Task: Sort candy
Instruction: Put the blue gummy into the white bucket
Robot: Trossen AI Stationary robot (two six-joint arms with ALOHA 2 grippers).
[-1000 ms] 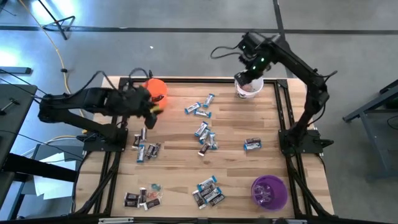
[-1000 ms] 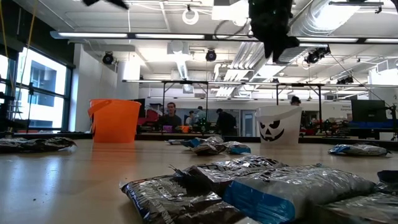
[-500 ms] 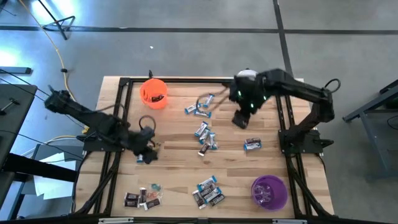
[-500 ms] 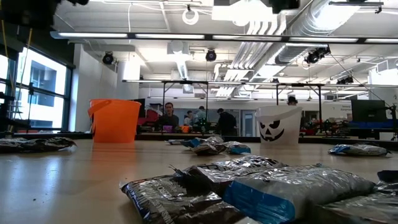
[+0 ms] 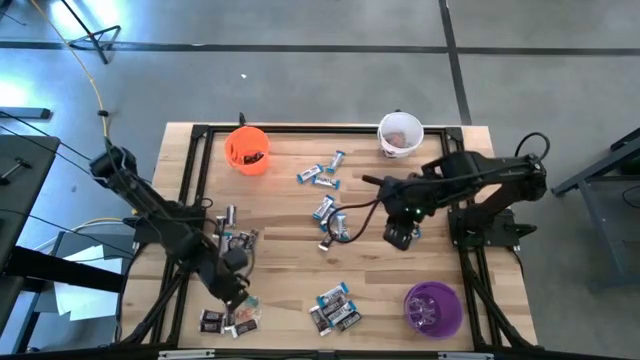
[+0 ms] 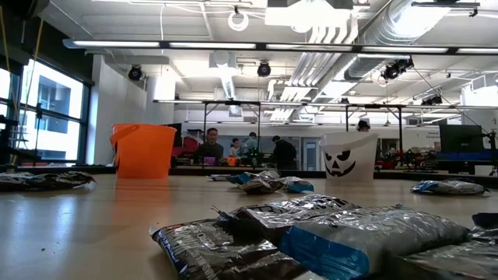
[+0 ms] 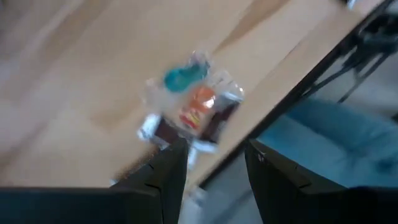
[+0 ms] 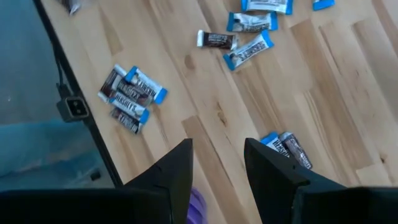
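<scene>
Candy (image 5: 330,222) lies scattered in small heaps across the wooden table (image 5: 290,205) in the overhead picture, with an orange cup (image 5: 247,149), a white cup (image 5: 400,135) and a purple cup (image 5: 432,308) at three corners. The left gripper (image 5: 232,290) hangs low over the heap near the table's front left edge; the right gripper (image 5: 398,236) hovers near a pair of pieces at centre right.

At table height, dark and blue-and-white wrappers fill the foreground, the orange and white cups stand behind them, and people sit in the room beyond (neither arm shows here).

Past the left wrist's dark fingers (image 7: 169,174), spread apart and holding nothing, a blurred cluster of teal, reddish and brown pieces (image 7: 189,112) sits right at the table's edge.

From the right wrist, fingers (image 8: 177,171) likewise released and empty, several blue-and-white and brown pieces (image 8: 132,98) lie on bare wood.

Risk ahead, by judgement: the left-hand cluster sits so close to the edge that a glancing approach could push pieces off the table, and tightly bunched wrappers invite pinching two kinds at once.
</scene>
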